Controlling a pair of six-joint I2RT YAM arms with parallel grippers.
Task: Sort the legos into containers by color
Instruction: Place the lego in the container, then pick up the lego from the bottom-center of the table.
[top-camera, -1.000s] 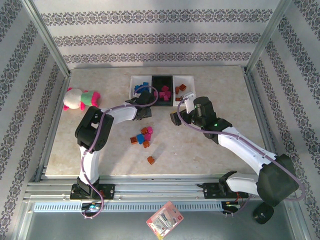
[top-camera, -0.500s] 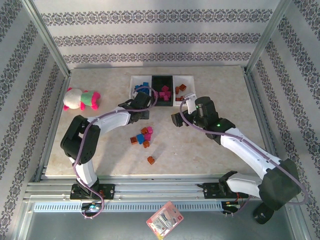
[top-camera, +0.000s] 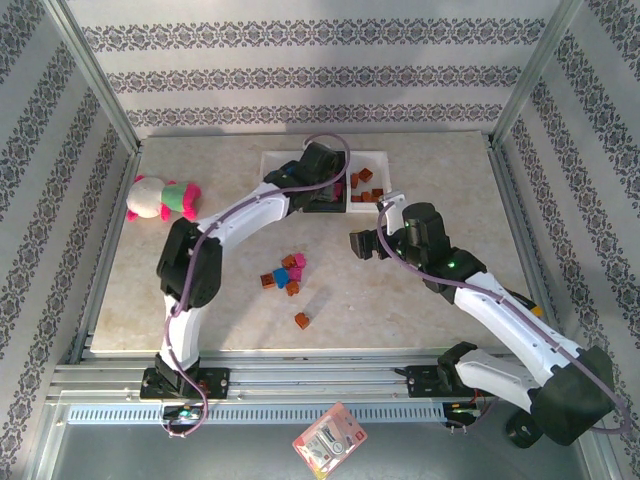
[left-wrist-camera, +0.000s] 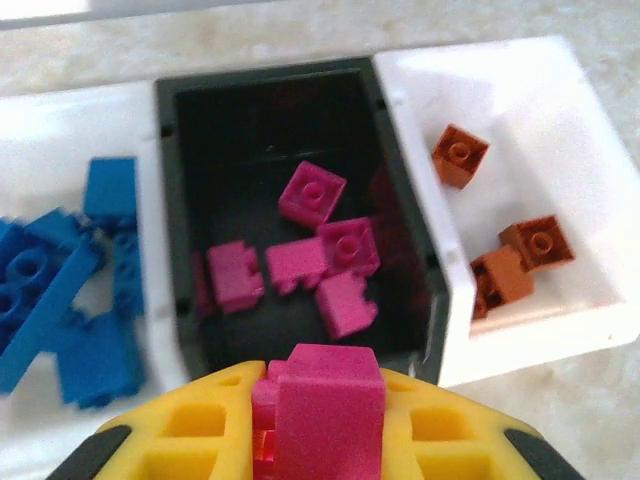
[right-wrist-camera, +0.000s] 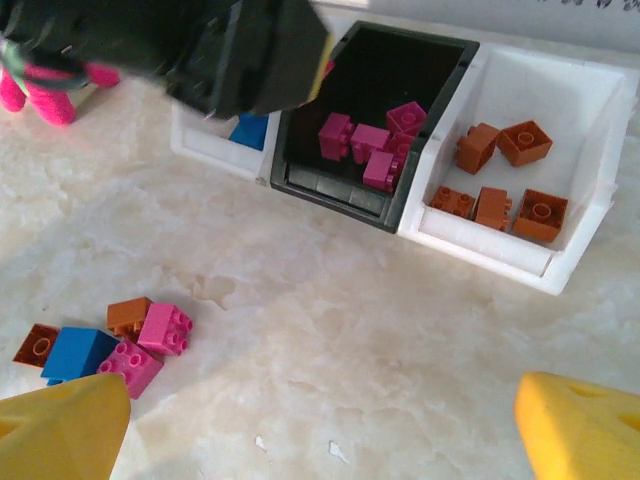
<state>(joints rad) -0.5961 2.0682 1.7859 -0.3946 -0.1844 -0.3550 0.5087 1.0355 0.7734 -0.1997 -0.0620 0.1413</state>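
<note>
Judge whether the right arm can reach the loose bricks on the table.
Probably yes: its claw is open, the bricks lie on bare table nearby, and the left arm is away over the trays.

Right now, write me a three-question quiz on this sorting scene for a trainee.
1. True or false: the left gripper holds a pink brick.
2. Which colour of bricks lies in the black tray? A blue, B pink, C orange-brown.
3. Fill in: the right gripper is ____ and holds nothing.

Key: 1 true. 2 B. 3 open.
</note>
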